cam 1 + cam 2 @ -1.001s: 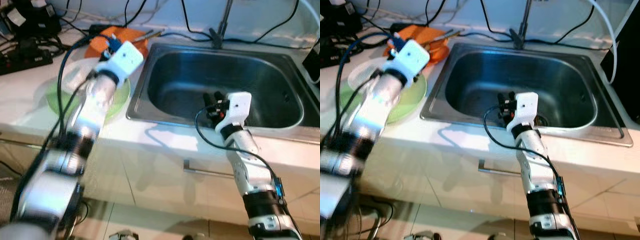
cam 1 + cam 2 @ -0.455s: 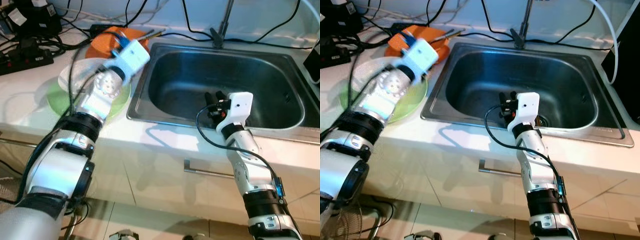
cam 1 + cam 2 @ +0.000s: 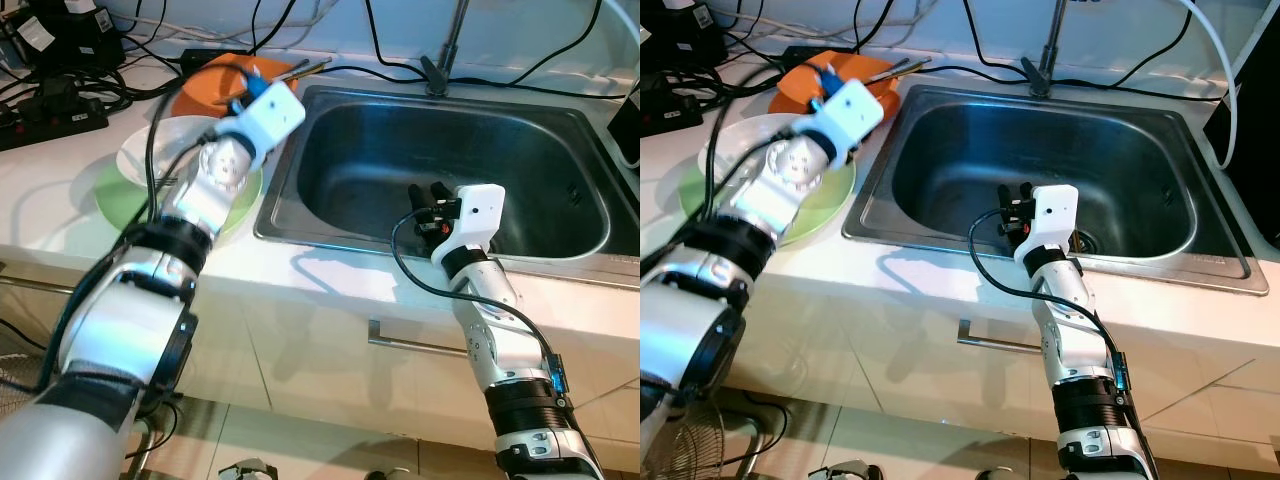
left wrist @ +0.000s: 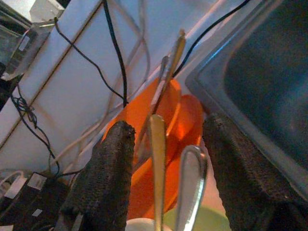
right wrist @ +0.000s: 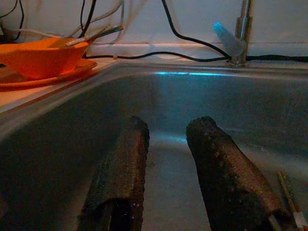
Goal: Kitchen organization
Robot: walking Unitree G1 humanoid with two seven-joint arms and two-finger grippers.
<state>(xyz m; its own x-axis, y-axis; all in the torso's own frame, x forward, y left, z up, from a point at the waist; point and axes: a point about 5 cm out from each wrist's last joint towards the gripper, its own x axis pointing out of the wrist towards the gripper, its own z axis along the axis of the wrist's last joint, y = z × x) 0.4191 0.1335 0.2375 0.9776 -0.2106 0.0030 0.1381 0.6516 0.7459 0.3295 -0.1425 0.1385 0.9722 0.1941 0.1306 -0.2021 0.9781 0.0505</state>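
From my head cameras, my left gripper (image 3: 240,95) reached over the orange bowl (image 3: 225,80) beside the sink (image 3: 560,130), above the white bowl (image 3: 150,150) on the green plate (image 3: 115,200). My right gripper (image 3: 425,195) hung inside the sink.

Through my left wrist camera, my fingers (image 4: 103,178) stood apart around two metal utensil handles (image 4: 156,159).

Through my right wrist camera, my fingers (image 5: 122,178) were apart, clamped on nothing, over the sink floor.
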